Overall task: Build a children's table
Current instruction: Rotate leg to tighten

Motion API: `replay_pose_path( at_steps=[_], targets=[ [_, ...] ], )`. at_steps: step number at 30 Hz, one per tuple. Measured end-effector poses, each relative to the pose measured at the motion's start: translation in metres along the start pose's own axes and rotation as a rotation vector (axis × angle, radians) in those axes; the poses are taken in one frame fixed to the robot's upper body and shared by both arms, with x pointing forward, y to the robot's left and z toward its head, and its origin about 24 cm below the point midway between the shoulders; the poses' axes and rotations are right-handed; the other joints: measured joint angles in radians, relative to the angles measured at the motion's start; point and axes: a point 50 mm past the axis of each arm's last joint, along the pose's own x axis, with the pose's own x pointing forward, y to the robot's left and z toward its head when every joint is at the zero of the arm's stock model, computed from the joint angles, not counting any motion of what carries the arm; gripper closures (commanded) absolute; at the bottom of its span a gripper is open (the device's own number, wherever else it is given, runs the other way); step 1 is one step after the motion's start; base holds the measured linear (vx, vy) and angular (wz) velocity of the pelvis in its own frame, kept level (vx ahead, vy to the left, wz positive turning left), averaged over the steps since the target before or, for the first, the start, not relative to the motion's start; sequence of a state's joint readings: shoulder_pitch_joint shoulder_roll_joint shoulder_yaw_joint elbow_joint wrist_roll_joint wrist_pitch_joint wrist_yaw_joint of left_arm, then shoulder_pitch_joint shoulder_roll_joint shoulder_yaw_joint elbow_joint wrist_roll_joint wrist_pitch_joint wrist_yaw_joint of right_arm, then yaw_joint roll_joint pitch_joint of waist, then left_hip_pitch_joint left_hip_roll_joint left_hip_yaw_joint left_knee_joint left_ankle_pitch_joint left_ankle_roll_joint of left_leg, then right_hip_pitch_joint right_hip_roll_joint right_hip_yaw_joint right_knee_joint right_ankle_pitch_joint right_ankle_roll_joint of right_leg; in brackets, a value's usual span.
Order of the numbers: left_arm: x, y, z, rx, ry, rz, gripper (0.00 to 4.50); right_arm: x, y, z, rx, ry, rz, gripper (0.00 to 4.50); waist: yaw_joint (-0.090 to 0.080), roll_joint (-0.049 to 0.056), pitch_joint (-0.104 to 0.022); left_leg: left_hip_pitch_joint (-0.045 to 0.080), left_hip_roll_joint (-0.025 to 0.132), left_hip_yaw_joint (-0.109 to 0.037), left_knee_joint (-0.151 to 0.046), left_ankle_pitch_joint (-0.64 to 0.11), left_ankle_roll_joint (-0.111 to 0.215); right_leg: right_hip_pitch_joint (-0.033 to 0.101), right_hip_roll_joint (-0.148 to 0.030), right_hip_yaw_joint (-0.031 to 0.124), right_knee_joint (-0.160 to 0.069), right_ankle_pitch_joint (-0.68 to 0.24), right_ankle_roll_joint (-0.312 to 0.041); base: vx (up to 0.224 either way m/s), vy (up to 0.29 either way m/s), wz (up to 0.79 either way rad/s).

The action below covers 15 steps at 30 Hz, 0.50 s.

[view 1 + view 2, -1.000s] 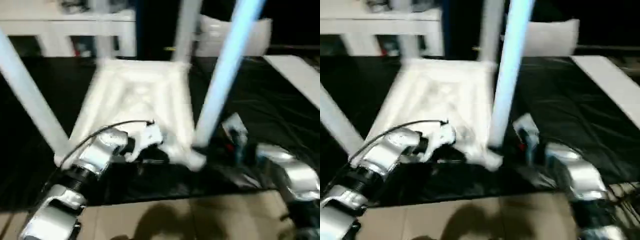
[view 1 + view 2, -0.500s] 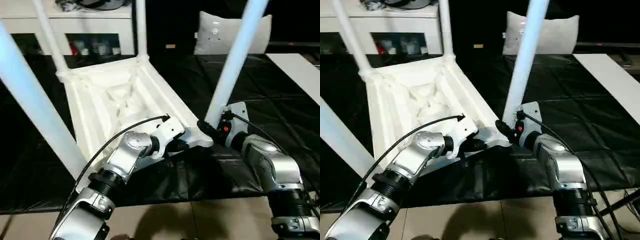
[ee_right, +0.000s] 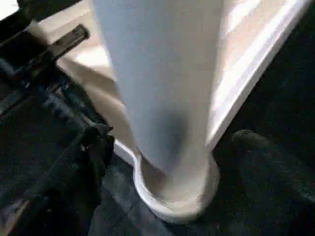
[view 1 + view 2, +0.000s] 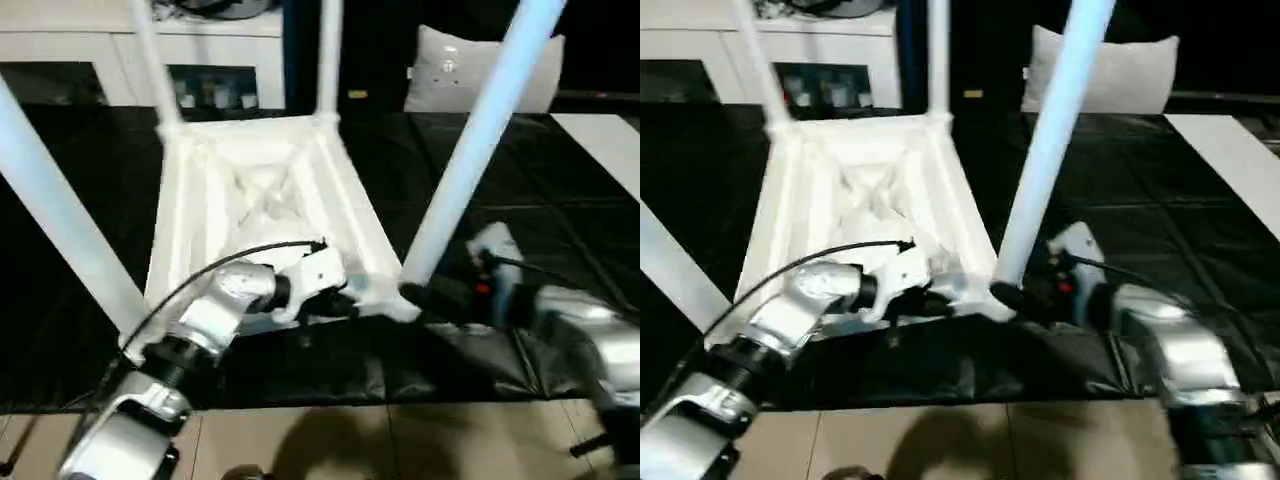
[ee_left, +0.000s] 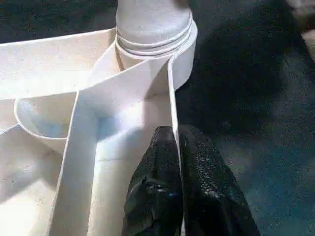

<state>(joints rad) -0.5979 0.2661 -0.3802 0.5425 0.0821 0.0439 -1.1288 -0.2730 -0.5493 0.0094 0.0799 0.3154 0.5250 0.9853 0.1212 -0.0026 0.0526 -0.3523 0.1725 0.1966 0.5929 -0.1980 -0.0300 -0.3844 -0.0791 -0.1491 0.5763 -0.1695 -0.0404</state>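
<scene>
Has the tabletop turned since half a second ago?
Yes. The tabletop has swung back square to the cabinet behind; earlier its far edge slanted across it.

A black sheet (image 4: 520, 180) covers the work table, with tan floor tiles (image 4: 330, 440) at its near edge. Beyond stand a white cabinet (image 4: 90, 45) and a pale cushion (image 4: 480, 75); a white board (image 4: 610, 135) lies right.
</scene>
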Motion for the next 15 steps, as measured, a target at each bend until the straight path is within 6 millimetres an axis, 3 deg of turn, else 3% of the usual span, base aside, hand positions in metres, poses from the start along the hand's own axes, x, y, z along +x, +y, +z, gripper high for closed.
replay_pose_path(
  at_steps=[7, 8, 15],
  targets=[
    [-0.008, -0.009, -0.003, 0.082, 0.017, -0.179, 4.50, -0.009, 0.006, 0.001, -0.104, 0.075, 0.181, 0.06, 0.026, 0.000, 0.000, 0.001, 0.000, 0.000, 0.000, 0.000, 0.000, 0.001, 0.000, 0.000, 0.000, 0.000, 0.000, 0.000, 0.000, 0.00],
    [-0.009, -0.010, -0.003, 0.092, 0.020, -0.196, 4.50, -0.008, 0.007, 0.001, -0.105, 0.081, 0.205, 0.32, 0.028, 0.000, 0.000, 0.001, 0.000, 0.000, 0.000, 0.000, 0.000, 0.001, 0.000, 0.000, 0.000, 0.000, 0.000, 0.000, 0.000, 0.00],
    [-0.009, -0.013, -0.001, 0.132, 0.026, -0.258, 4.50, -0.010, 0.014, -0.004, -0.091, 0.129, 0.329, 0.72, 0.028, 0.000, 0.000, 0.001, 0.000, 0.000, 0.002, -0.002, -0.004, 0.002, -0.001, 0.000, 0.000, 0.000, 0.000, 0.000, 0.000, 0.00]
  ],
)
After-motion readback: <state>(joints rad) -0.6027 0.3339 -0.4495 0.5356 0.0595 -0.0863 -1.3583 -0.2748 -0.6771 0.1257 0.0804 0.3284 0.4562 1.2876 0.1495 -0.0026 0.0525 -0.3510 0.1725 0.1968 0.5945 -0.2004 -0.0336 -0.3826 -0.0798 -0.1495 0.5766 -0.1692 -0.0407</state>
